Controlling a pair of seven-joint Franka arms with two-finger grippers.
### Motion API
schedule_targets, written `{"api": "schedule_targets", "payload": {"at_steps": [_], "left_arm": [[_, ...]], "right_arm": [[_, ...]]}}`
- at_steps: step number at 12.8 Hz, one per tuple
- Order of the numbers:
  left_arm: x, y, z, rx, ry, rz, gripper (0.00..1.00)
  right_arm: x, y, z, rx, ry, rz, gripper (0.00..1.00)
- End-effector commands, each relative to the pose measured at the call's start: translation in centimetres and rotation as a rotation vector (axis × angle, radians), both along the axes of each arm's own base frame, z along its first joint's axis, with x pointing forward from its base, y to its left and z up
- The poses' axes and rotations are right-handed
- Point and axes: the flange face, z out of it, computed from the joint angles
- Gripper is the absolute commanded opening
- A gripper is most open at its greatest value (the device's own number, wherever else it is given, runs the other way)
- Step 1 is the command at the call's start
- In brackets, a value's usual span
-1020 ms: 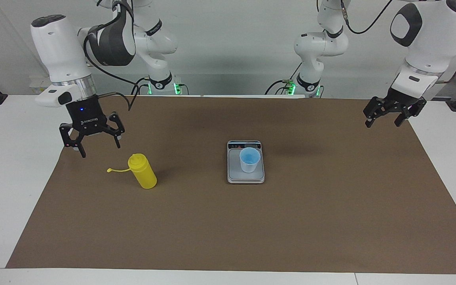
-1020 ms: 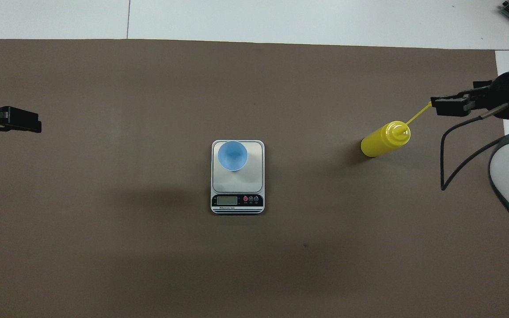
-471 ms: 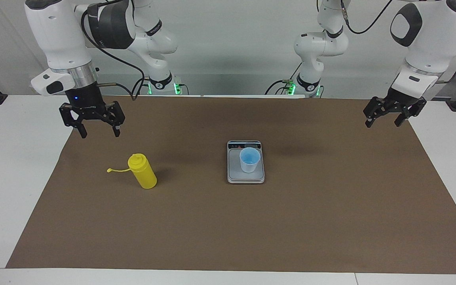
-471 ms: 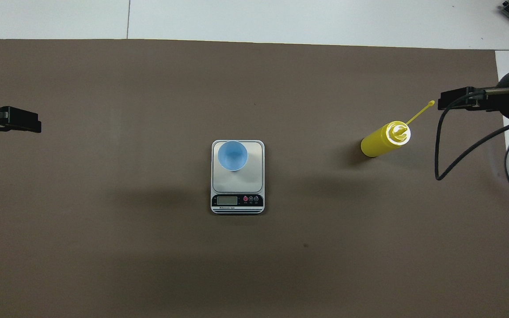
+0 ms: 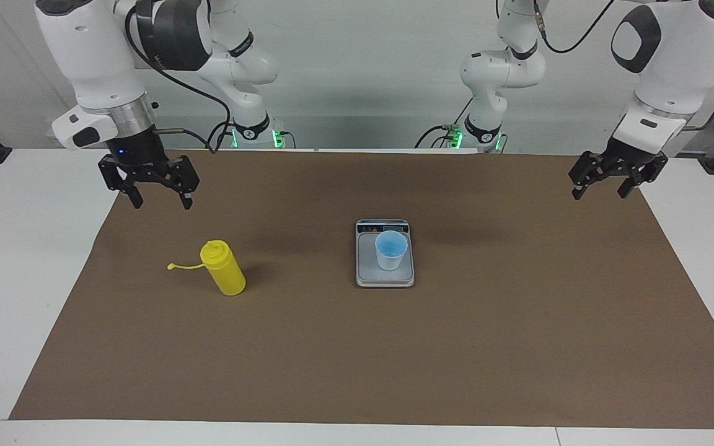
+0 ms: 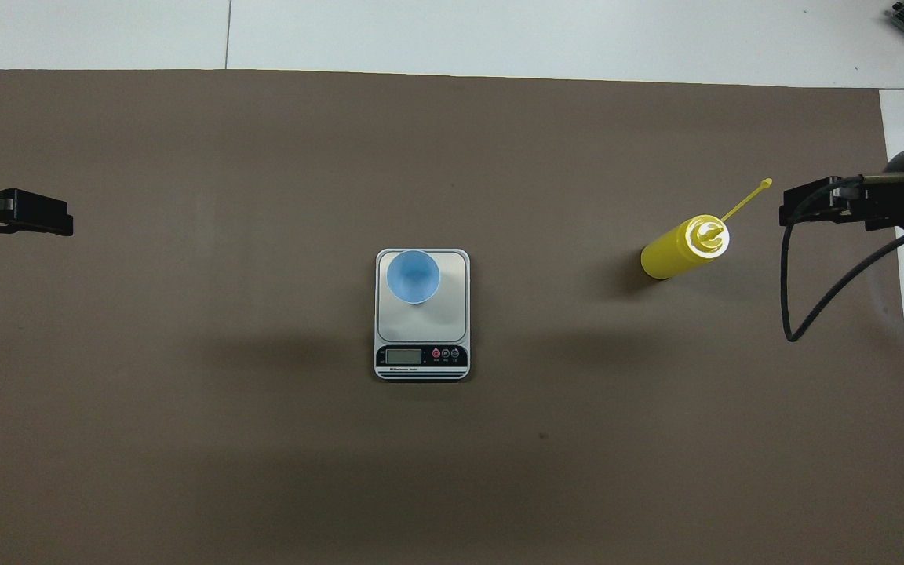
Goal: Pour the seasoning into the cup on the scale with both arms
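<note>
The yellow seasoning bottle (image 5: 222, 267) stands upright on the brown mat toward the right arm's end, its cap strap (image 5: 180, 266) hanging out to the side. It also shows in the overhead view (image 6: 683, 247). The light-blue cup (image 5: 390, 249) (image 6: 413, 275) stands on the silver-grey scale (image 5: 385, 277) (image 6: 446, 314) at the table's middle. My right gripper (image 5: 162, 204) (image 6: 793, 205) is open and empty, raised over the mat beside the bottle, apart from it. My left gripper (image 5: 599, 196) (image 6: 60, 222) is open and empty, waiting over the mat's edge at the left arm's end.
A brown mat (image 5: 357, 353) covers most of the white table (image 5: 16, 260). A black cable (image 6: 793, 314) loops down from the right wrist. The scale's display strip (image 6: 421, 357) faces the robots.
My right gripper has risen and drawn back toward the robots, away from the bottle's cap strap. The bottle, cup, scale and left arm have not moved.
</note>
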Motion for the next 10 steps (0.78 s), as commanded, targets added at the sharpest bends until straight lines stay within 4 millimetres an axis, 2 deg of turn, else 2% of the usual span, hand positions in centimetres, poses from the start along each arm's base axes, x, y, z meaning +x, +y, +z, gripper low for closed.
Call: {"api": "schedule_targets", "payload": {"at_steps": [1,10], "left_arm": [[-0.46,0.36,0.29,0.004,-0.011,0.002,1.0],[-0.47,0.19,0.21,0.004,-0.01,0.002,1.0]], "right_arm": [[-1.26,-0.11,0.33,-0.026,0.046,-0.025,1.0],[-2.06,-0.42,-0.5,-0.062,0.074,-0.039,1.0]]}}
